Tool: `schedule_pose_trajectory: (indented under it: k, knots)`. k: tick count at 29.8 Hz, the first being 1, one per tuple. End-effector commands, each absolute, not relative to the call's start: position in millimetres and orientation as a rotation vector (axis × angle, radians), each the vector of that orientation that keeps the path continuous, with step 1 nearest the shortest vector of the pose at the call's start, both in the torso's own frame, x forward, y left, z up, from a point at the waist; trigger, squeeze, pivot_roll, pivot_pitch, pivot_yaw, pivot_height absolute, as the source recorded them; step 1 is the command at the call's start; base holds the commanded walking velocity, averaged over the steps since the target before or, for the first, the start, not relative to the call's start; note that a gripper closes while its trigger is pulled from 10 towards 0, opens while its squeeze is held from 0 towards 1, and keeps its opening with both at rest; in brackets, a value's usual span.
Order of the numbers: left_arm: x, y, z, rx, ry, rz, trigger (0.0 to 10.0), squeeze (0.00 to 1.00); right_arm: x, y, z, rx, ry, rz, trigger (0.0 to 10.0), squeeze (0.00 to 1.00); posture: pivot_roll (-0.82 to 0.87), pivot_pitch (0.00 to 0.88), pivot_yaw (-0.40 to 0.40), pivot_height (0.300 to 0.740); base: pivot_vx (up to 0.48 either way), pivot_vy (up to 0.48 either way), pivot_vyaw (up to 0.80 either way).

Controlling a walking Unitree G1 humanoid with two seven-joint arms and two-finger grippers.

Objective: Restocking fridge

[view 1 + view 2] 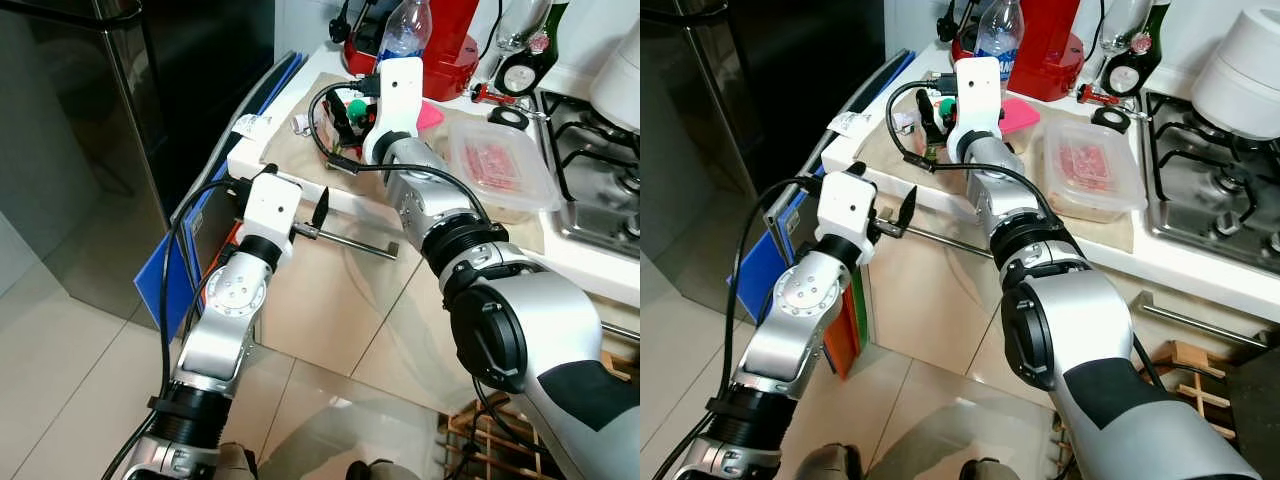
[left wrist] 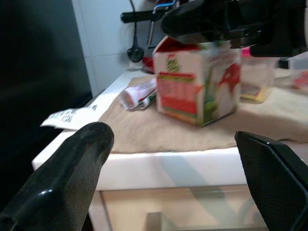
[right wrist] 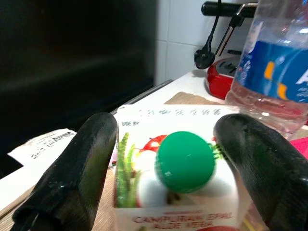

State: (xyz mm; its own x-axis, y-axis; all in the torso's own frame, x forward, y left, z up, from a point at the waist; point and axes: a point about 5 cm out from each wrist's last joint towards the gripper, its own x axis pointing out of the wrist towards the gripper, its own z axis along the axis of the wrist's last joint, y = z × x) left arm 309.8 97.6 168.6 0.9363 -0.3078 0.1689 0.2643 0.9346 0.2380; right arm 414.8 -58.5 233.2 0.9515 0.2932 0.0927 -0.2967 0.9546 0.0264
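Left gripper: fingers spread, empty, low at the counter edge, at 7 o'clock from the carton. Right gripper: fingers spread either side of the juice carton on the beige mat, not yet pinching. Risk: squeezing near the green cap may tip or crush it; water bottle close by at 1 o'clock could be knocked.

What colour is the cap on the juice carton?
Green. The cap shows best in the right wrist view, between the right gripper's fingers.

"CAMPURAN EPAL ALOE VERA" on the juice carton
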Motion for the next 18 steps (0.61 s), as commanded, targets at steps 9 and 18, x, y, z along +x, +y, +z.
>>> schedule_pose_trajectory:
  k: [9,18]
  knots:
    - [303,103,169,0.237,-0.177,-0.289,10.0,0.0,418,-67,236,0.036,-0.068,0.194,10.0,0.0,0.21,0.16,-0.105,0.74,0.0,0.0,0.0]
    - [303,102,169,0.237,-0.165,-0.293,10.0,0.0,418,-70,227,0.098,-0.004,0.19,0.0,0.0,0.2,0.162,-0.105,0.74,0.0,0.0,0.0]
